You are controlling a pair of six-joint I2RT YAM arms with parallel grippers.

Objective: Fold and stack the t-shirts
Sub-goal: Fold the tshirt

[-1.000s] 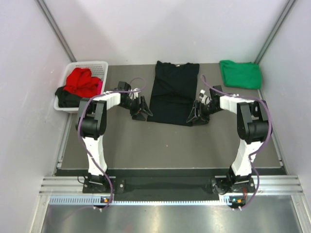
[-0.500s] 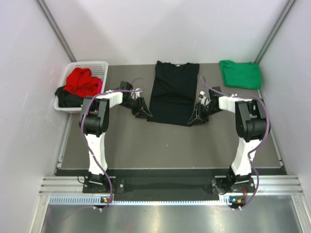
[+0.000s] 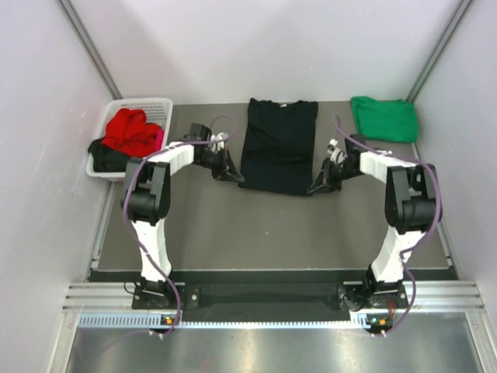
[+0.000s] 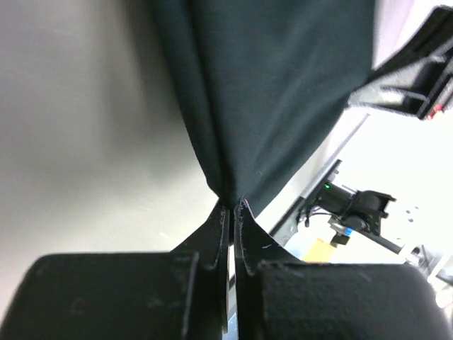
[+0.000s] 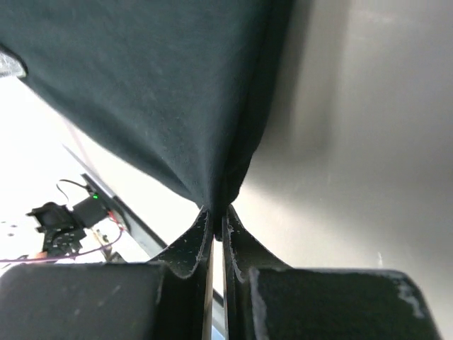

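A large black t-shirt (image 3: 278, 145) lies folded lengthwise in the middle of the table. My left gripper (image 3: 238, 178) is shut on its near left corner, and the pinched cloth (image 4: 269, 85) rises from the fingertips in the left wrist view. At the near right corner my right gripper (image 3: 312, 189) is shut on the black cloth (image 5: 156, 92) the same way. A folded green t-shirt (image 3: 384, 118) rests at the far right corner. Red (image 3: 132, 130), pink and black t-shirts are heaped in the basket.
A white lattice basket (image 3: 147, 104) stands at the far left against the wall. White walls enclose the table on three sides. The arm bases sit on a metal rail (image 3: 272, 295) at the near edge.
Both grippers have shut on the near corners of the black t-shirt. They have drawn those corners a little up and towards the far side.
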